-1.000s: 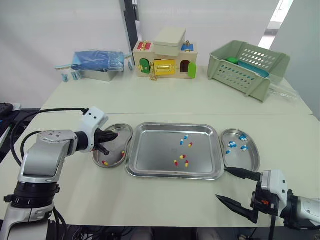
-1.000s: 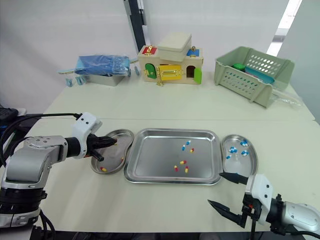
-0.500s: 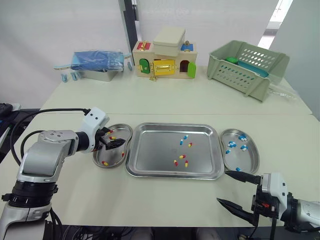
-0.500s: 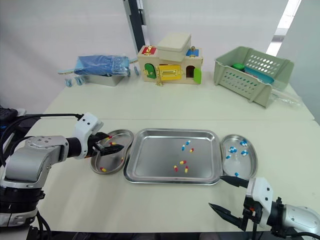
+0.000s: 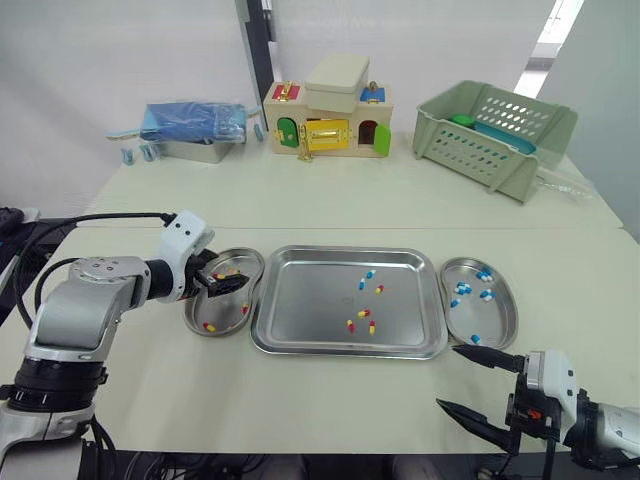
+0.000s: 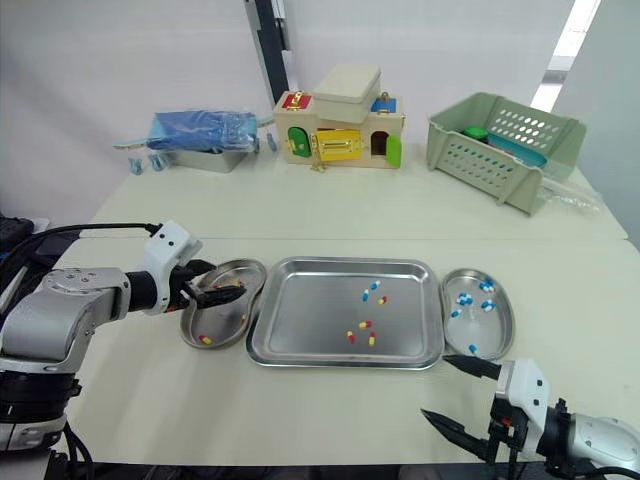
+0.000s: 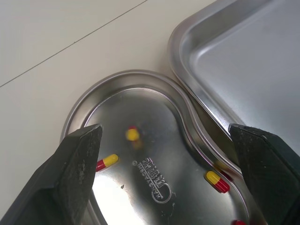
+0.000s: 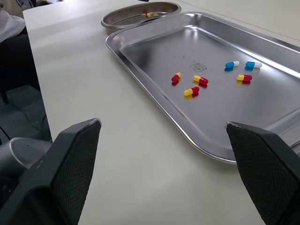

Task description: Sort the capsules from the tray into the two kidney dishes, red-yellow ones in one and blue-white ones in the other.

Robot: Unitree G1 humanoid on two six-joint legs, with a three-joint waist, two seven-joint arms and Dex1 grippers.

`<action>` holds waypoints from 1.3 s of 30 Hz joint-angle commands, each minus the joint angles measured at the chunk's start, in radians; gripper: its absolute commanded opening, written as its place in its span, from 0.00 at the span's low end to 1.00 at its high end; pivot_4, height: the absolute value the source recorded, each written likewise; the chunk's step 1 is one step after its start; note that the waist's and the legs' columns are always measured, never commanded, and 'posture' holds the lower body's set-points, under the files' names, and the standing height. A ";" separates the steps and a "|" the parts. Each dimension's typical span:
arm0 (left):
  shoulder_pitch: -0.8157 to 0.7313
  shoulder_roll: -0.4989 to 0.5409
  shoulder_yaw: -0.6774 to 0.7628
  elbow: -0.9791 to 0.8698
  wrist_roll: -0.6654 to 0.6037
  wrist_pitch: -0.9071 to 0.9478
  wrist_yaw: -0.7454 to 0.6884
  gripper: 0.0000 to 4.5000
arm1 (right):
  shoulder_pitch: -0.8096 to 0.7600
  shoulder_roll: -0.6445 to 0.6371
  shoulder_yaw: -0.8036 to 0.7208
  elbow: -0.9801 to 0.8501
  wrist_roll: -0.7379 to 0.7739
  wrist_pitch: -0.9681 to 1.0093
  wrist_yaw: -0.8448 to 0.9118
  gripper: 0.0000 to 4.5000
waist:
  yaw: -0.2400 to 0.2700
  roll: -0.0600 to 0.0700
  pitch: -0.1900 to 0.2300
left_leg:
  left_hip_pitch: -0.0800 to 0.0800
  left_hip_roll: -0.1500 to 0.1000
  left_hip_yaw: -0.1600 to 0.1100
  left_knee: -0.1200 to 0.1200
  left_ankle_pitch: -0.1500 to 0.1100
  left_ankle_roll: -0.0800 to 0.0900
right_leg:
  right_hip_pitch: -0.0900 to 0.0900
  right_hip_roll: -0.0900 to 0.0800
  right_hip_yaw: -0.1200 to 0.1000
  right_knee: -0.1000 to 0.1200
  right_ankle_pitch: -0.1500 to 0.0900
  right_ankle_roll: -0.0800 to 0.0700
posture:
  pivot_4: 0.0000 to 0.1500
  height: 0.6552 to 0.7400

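A steel tray (image 5: pixel 345 350) lies mid-table, holding two blue-white capsules (image 5: pixel 370 273) and several red-yellow capsules (image 5: pixel 365 313). Hovering just above the left kidney dish (image 5: pixel 200 305) is my left gripper (image 5: pixel 228 281), open and holding nothing. In the left wrist view a blurred red-yellow capsule (image 7: pixel 132 135) sits between the spread fingers, above the dish floor, with others (image 7: pixel 107 161) resting nearby. Several blue-white capsules (image 5: pixel 463 289) lie in the right kidney dish (image 5: pixel 500 335). My right gripper (image 5: pixel 448 376) stands open and empty near the table's front edge, in front of that dish.
Along the far edge of the table stand a wooden toy house (image 5: pixel 330 120), a green plastic basket (image 5: pixel 495 135) and a metal box with a blue packet (image 5: pixel 195 125). A black cable (image 5: pixel 110 220) runs to my left arm.
My left gripper went from shut to open over the left kidney dish, and a red-yellow capsule left it into the dish. The right gripper stayed open, roughly in place.
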 commanded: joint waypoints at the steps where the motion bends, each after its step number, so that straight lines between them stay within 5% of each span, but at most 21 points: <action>1: 0.012 0.040 0.082 -0.019 -0.071 -0.104 -0.107 0.99 | 0.009 0.007 -0.015 -0.008 0.006 -0.024 0.009 1.00 | -0.001 0.000 0.000 | 0.000 0.000 0.000 0.000 0.000 0.000 | 0.000 0.000 0.000 0.000 0.000 0.000 | 1.00 1.00; 10: -0.047 0.104 0.093 0.169 -0.100 -0.342 -0.299 0.99 | 0.020 0.011 -0.013 -0.013 -0.002 -0.028 -0.003 1.00 | -0.001 0.000 0.000 | 0.000 0.000 0.000 0.000 0.000 0.000 | 0.000 0.000 0.000 0.000 0.000 0.000 | 1.00 1.00; 19: -0.154 0.090 -0.114 0.161 -0.078 -0.518 -0.576 0.99 | 0.051 0.021 -0.015 -0.030 0.000 -0.029 -0.014 1.00 | -0.002 0.000 0.000 | 0.000 0.000 0.000 0.000 0.000 0.000 | 0.000 0.000 0.000 0.000 0.000 0.000 | 1.00 1.00; 36: -0.391 -0.210 -0.500 0.360 0.029 -0.829 -0.701 0.99 | 0.116 0.069 -0.003 -0.091 -0.026 -0.025 -0.079 1.00 | -0.005 0.000 0.000 | 0.000 0.000 0.000 0.001 0.000 0.000 | 0.000 0.000 0.000 0.000 0.000 0.000 | 1.00 1.00; 39: -0.432 -0.259 -0.563 0.456 0.053 -0.910 -0.701 0.87 | 0.121 0.073 -0.001 -0.091 -0.031 -0.030 -0.082 1.00 | -0.003 0.000 0.000 | 0.000 -0.001 0.000 0.001 0.000 0.000 | 0.000 0.000 0.000 0.000 0.000 0.000 | 1.00 1.00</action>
